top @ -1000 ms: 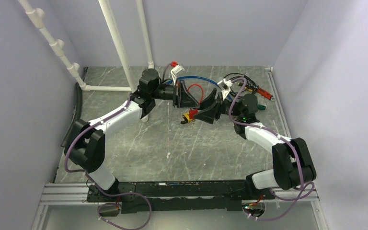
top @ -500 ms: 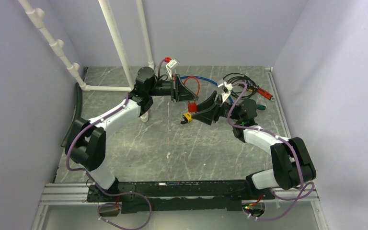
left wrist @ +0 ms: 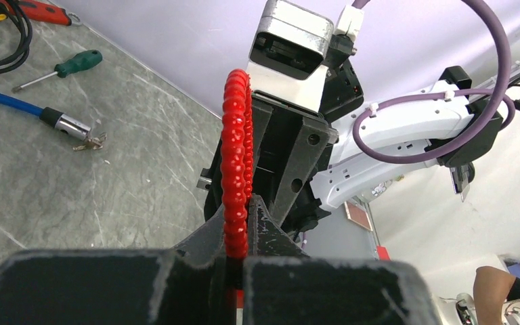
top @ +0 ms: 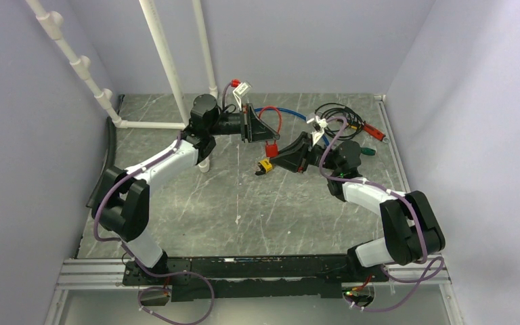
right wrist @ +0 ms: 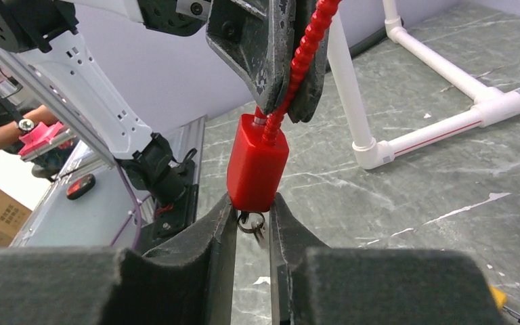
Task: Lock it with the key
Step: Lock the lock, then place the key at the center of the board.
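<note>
My padlock (right wrist: 257,170) is glossy red, and its beaded cable (left wrist: 233,135) is the same red. The key (right wrist: 250,223) under the padlock is dull steel. My left claw (left wrist: 235,233) and right claw (right wrist: 252,206) are matte black. Beneath the padlock, the table (right wrist: 393,196) is grey marble veined white. Behind the padlock runs white pipe (right wrist: 447,128) with a thin red stripe.

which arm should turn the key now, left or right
Right. The right gripper sits around the key ring under the red lock body; the left gripper is shut on the red cable, holding it up.
</note>
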`<state>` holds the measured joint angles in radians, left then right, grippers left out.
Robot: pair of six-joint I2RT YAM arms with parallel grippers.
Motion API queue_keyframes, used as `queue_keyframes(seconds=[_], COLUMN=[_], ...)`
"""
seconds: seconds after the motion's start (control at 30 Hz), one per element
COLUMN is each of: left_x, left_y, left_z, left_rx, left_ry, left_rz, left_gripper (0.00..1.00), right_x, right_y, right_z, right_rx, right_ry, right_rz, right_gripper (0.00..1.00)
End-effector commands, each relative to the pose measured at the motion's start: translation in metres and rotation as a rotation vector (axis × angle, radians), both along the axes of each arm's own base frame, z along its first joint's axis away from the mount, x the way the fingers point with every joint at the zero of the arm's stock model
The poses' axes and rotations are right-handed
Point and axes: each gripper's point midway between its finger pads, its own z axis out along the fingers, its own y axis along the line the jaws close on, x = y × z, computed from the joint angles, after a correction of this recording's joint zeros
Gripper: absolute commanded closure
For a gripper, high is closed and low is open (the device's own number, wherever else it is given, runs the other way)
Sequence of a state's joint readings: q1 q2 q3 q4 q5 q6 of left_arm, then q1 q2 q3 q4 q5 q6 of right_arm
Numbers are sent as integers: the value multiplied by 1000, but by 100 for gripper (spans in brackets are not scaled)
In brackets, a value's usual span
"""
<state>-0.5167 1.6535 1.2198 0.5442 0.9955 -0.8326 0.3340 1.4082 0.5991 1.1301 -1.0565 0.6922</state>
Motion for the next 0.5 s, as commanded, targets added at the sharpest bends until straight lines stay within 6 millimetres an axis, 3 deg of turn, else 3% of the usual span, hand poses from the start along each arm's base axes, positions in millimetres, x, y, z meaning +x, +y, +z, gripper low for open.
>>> queue_keyframes(seconds=[0.0,0.47], left_x=[8,32], left_y=[1,7], left_z=[26,48], left_rx=[-54,-82], left_ry=[-90,-197], left_rz=[32,108], left_gripper=[100,100], right_x=[-1,-11], right_y=[1,3], right_z=[4,-44], right_rx=[8,-62], right_ry=[-58,83], right_rz=[-6,24], right_gripper=[99,100])
